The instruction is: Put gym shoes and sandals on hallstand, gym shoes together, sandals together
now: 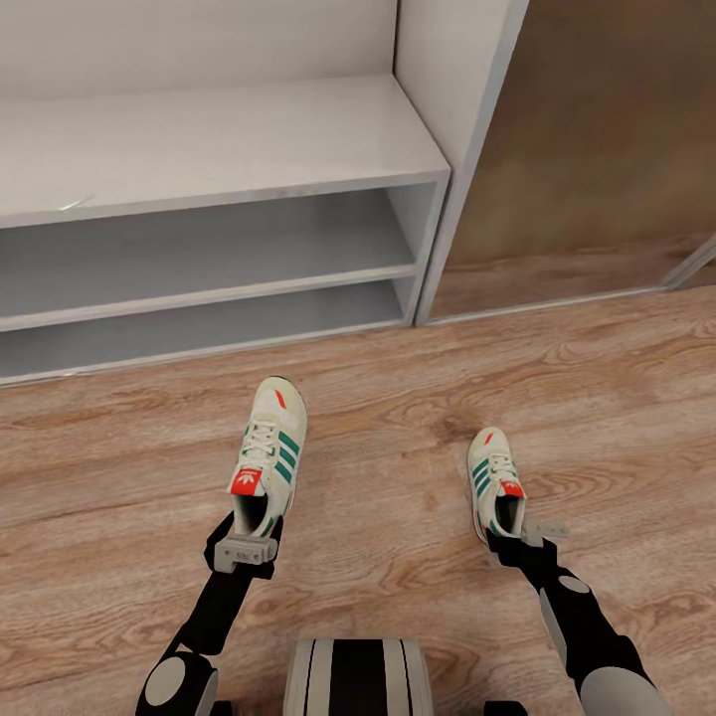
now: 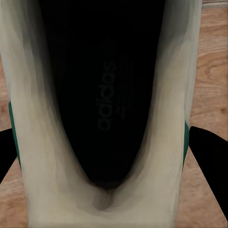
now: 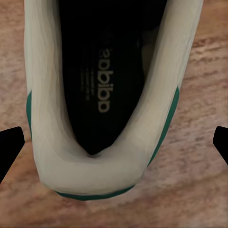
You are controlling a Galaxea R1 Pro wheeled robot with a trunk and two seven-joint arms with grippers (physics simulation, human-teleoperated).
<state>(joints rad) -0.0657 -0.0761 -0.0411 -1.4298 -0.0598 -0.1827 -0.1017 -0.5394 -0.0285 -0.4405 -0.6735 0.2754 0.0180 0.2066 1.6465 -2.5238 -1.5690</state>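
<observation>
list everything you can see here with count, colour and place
gym shoes: 2, off-white with green stripes and red-orange patches, apart, one held up in the left claw, one on the floor at the right claw
hallstand: 1, light grey, behind the shoes, two low shelf slots
corridor floor: light brown wood planks
left claw: black fingers closed on the left shoe's heel, holding it
right claw: fingers wide of the right shoe's heel, open
</observation>
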